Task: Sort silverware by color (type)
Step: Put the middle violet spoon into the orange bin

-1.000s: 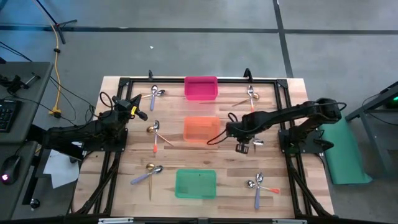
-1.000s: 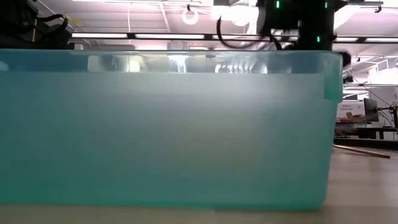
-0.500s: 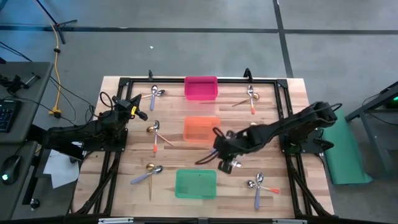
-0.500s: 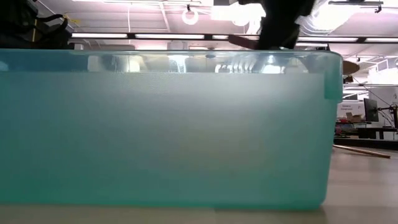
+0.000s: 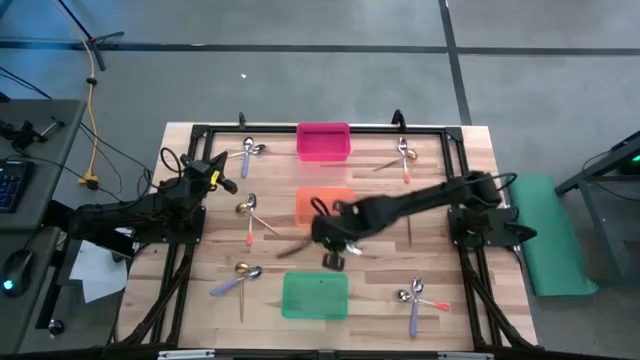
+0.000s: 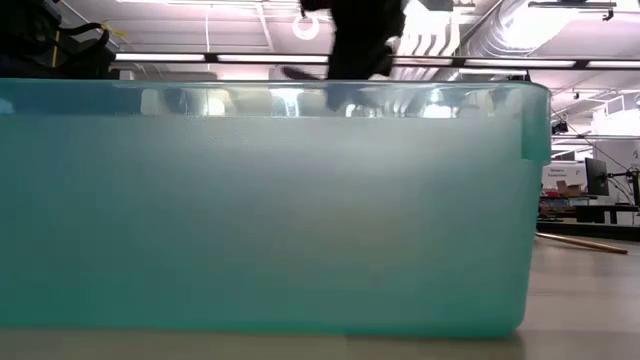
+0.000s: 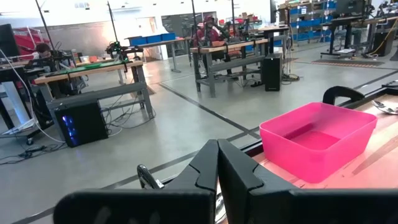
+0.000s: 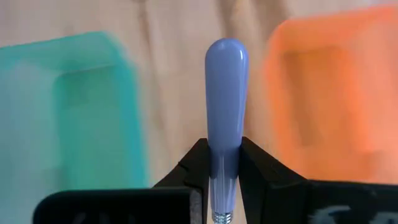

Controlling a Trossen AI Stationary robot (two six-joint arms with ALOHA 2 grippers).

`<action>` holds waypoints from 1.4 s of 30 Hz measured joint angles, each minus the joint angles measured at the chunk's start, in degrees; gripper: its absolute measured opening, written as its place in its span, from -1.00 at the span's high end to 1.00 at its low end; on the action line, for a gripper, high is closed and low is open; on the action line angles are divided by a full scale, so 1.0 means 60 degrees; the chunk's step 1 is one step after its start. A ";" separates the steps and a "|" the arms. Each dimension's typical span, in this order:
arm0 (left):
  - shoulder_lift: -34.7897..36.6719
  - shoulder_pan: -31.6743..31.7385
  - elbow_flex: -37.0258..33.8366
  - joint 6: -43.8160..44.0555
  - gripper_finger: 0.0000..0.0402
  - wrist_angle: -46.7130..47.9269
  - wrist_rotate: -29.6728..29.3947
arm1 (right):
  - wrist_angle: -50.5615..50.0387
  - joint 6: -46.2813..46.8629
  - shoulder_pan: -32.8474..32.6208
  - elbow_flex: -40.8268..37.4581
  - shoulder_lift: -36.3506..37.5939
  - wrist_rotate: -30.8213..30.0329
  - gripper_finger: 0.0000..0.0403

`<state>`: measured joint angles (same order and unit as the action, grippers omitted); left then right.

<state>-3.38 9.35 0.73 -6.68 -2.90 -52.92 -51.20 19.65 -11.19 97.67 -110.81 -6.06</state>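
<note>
Two arms are seen over the wooden desk (image 5: 200, 290) in the high view. The right gripper (image 5: 333, 252) is reached across to the centre of the frame, between the orange bin (image 5: 322, 205) above it and the green bin (image 5: 315, 295) below it. Its jaws are closed on a purple-handled spoon (image 8: 226, 112); in the right wrist view the handle is clamped between the two dark fingers (image 8: 196, 165) and sticks out past them, with the green bin on one side and the orange bin on the other.

The left gripper (image 7: 217, 163) is parked at the left edge of the desk, its jaws pressed together with nothing between them; the pink bin (image 7: 317, 140) is seen ahead of it.

Other spoons lie in small groups on the desk: upper left (image 5: 250, 152), mid left (image 5: 250, 212), lower left (image 5: 240, 277), upper right (image 5: 402, 155) and lower right (image 5: 415, 296).
</note>
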 joint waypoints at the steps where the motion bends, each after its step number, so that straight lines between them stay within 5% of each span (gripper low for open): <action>1: 0.0000 0.0001 -0.0001 0.0002 1.00 0.0000 0.0000 | -0.0159 -0.0340 0.0254 0.0270 -0.0170 0.0007 0.83; 15: 0.0000 0.0000 -0.0002 0.0001 1.00 0.0000 0.0000 | -0.0635 -0.3150 0.2822 0.1390 -0.1849 0.0098 0.83; 22: 0.0000 0.0000 -0.0001 0.0000 1.00 0.0000 0.0000 | -0.0208 -0.3825 0.3010 0.1387 -0.2467 0.0922 0.83; 42: 0.0000 0.0001 -0.0001 0.0003 1.00 0.0000 0.0000 | -0.0132 -0.4164 0.3078 0.1369 -0.3051 0.0943 0.75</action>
<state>-3.38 9.35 0.72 -6.66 -2.90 -52.93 -51.99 -5.33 7.28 105.89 -129.12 -0.40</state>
